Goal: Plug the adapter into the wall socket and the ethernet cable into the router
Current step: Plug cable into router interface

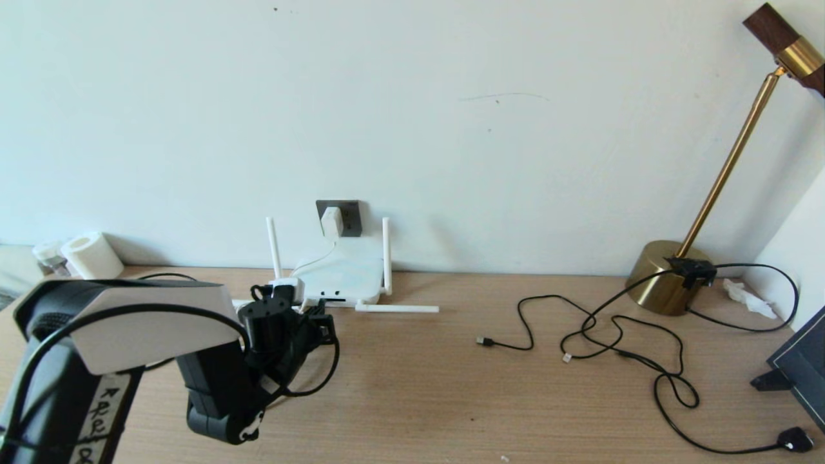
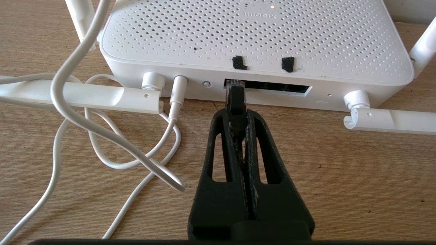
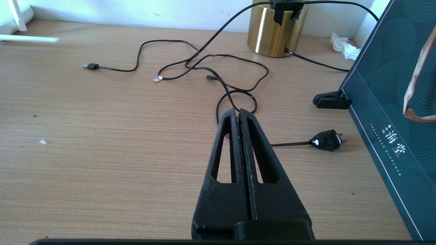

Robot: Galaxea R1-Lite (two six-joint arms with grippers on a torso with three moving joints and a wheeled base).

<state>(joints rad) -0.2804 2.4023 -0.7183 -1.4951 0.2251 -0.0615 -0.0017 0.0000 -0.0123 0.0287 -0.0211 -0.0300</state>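
Observation:
The white router (image 2: pixel 259 34) lies flat against the wall, its dark port slot (image 2: pixel 282 89) facing my left gripper (image 2: pixel 237 114). That gripper is shut on the black boot of the ethernet cable (image 2: pixel 235 100). The cable's clear connector sits in the mouth of the slot's end nearest the white power jack; how deep it sits is hidden. In the head view the left gripper (image 1: pixel 316 317) is at the router (image 1: pixel 338 274). The white adapter (image 1: pixel 332 221) sits in the dark grey wall socket (image 1: pixel 351 216), and its thin white cord (image 2: pixel 102 132) loops beside the router. My right gripper (image 3: pixel 237 112) hovers shut and empty over the table.
Two router antennas lie flat on the desk. To the right are thin black cables (image 1: pixel 612 335), a black plug (image 1: pixel 794 440), a brass lamp base (image 1: pixel 664 277) and a dark box (image 1: pixel 802 367). A paper roll (image 1: pixel 93 256) stands far left.

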